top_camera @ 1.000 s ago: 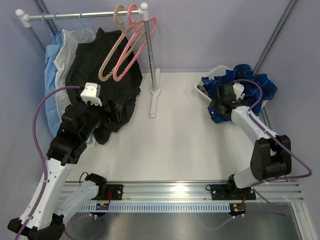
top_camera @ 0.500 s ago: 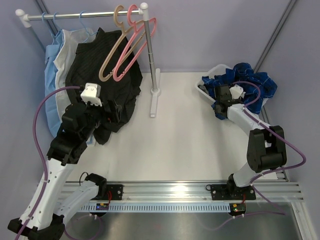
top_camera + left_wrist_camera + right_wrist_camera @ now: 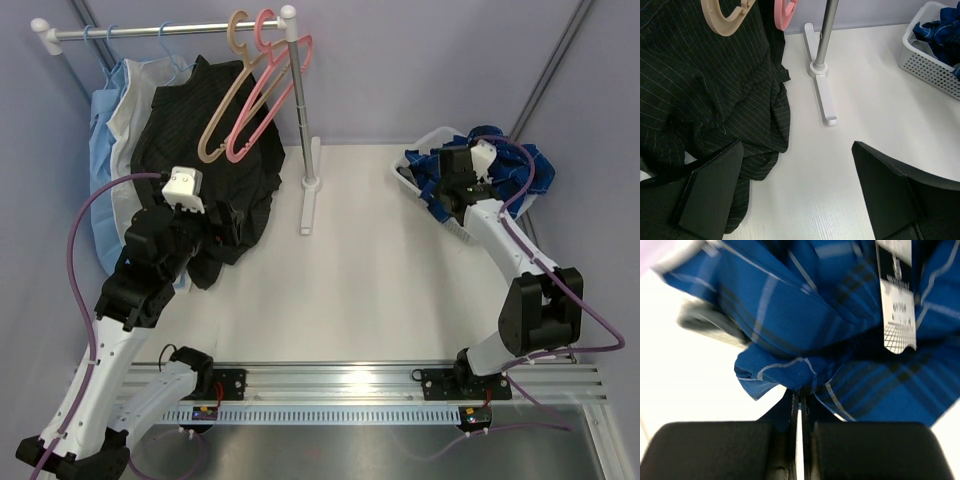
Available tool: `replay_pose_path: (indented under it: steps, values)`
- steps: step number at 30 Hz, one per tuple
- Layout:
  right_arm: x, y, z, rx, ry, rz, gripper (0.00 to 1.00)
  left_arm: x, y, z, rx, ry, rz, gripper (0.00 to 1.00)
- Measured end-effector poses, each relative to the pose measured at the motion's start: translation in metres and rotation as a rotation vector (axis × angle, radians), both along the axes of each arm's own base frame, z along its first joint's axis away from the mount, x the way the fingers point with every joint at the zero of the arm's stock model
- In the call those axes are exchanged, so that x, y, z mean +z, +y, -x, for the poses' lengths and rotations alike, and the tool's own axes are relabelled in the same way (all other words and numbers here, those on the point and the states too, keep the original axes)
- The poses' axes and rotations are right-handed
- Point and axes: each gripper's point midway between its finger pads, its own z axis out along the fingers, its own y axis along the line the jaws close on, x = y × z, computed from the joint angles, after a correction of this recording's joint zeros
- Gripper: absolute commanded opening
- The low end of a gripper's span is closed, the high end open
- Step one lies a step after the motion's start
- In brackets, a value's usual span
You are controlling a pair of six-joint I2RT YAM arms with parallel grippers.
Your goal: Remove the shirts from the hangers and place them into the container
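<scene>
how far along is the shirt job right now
Done: the tan hanger and pink hanger hang bare, and grey cloth shows in the basket. In hand: the right gripper is shut on a fold of the blue plaid shirt bunched over the basket's rim. Left: getting it fully inside. The left gripper is open, empty.

We count two arms: one left arm (image 3: pixel 140 270) and one right arm (image 3: pixel 510 250). One rack (image 3: pixel 298 120) carries two full-size hangers, one tan hanger (image 3: pixel 724 28) and one pink hanger (image 3: pixel 782 15). Three shirts hang there: one black pinstriped shirt (image 3: pixel 190 130), one white shirt (image 3: pixel 130 95) and one light blue shirt (image 3: pixel 100 140). We make out at least two thin light blue hangers (image 3: pixel 163 40). One basket (image 3: pixel 930 65) holds one blue plaid shirt (image 3: pixel 520 165); we cannot tell whether a second shirt lies under it.
</scene>
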Motion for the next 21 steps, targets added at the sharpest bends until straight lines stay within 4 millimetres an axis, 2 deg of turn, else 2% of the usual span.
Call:
replay_pose_path:
  steps: [6, 8, 10, 12, 15, 18, 21]
  values:
    - [0.074, 0.004, -0.027, 0.028, -0.152, -0.004, 0.0, 0.0, 0.0, 0.0, 0.0, 0.0, 0.0, 0.96]
    - [0.087, 0.002, -0.033, 0.03, -0.179, -0.008, 0.0, 0.0, 0.0, 0.0, 0.0, 0.0, 0.0, 0.96]
    - [0.089, -0.009, -0.041, 0.019, -0.188, -0.02, 0.0, 0.0, 0.0, 0.0, 0.0, 0.0, 0.0, 0.96]
    - [0.082, -0.029, -0.05, -0.013, -0.177, -0.023, 0.0, 0.0, 0.0, 0.0, 0.0, 0.0, 0.0, 0.96]
    - [0.059, -0.052, -0.07, -0.044, -0.123, -0.02, 0.0, 0.0, 0.0, 0.0, 0.0, 0.0, 0.0, 0.96]
    - [0.019, -0.067, -0.098, -0.051, -0.047, -0.038, 0.0, 0.0, 0.0, 0.0, 0.0, 0.0, 0.0, 0.96]
    - [-0.035, -0.068, -0.108, -0.031, 0.069, -0.079, 0.0, 0.0, 0.0, 0.0, 0.0, -0.001, 0.0, 0.96]
